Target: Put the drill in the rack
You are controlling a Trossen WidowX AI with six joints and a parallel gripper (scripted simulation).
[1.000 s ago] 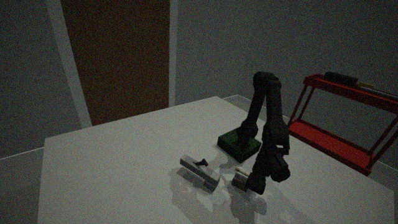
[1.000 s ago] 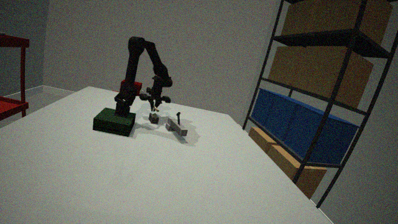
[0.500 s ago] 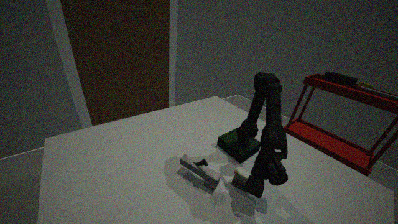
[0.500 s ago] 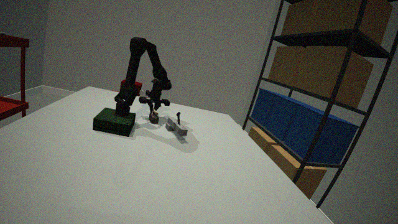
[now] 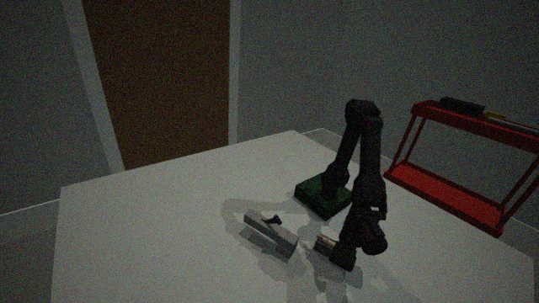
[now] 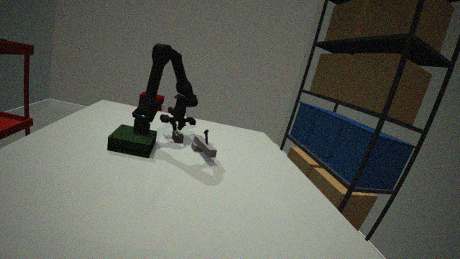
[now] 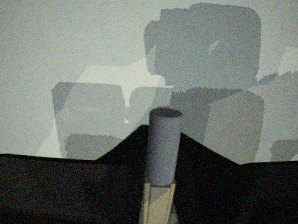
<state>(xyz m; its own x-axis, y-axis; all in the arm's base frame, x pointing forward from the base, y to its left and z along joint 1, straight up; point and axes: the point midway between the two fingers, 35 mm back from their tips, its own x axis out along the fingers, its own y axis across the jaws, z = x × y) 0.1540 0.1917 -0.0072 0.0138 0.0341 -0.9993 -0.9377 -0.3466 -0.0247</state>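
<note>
My gripper (image 7: pixel 154 132) is shut on the drill (image 7: pixel 165 150), a grey cylinder with a cream part. In the top view the drill's pale part (image 5: pixel 327 239) shows beside the dark fingers; it is small and dim in the exterior view. Below it is a small dark block (image 6: pixel 177 139), which looks like the rack. Whether the drill touches it I cannot tell. The fingers hide it in the wrist view. A long grey holder (image 5: pixel 269 233) (image 6: pixel 208 147) stands apart from the gripper, with the black key (image 5: pixel 275 219) (image 6: pixel 206 134) sticking up from it.
The arm's green base (image 5: pixel 313 194) (image 6: pixel 131 140) stands on the white table (image 5: pixel 147 236) (image 6: pixel 144 216) behind the holder. A red cart (image 5: pixel 455 198) stands beyond the table edge, and shelving with boxes (image 6: pixel 363 79) on the other side.
</note>
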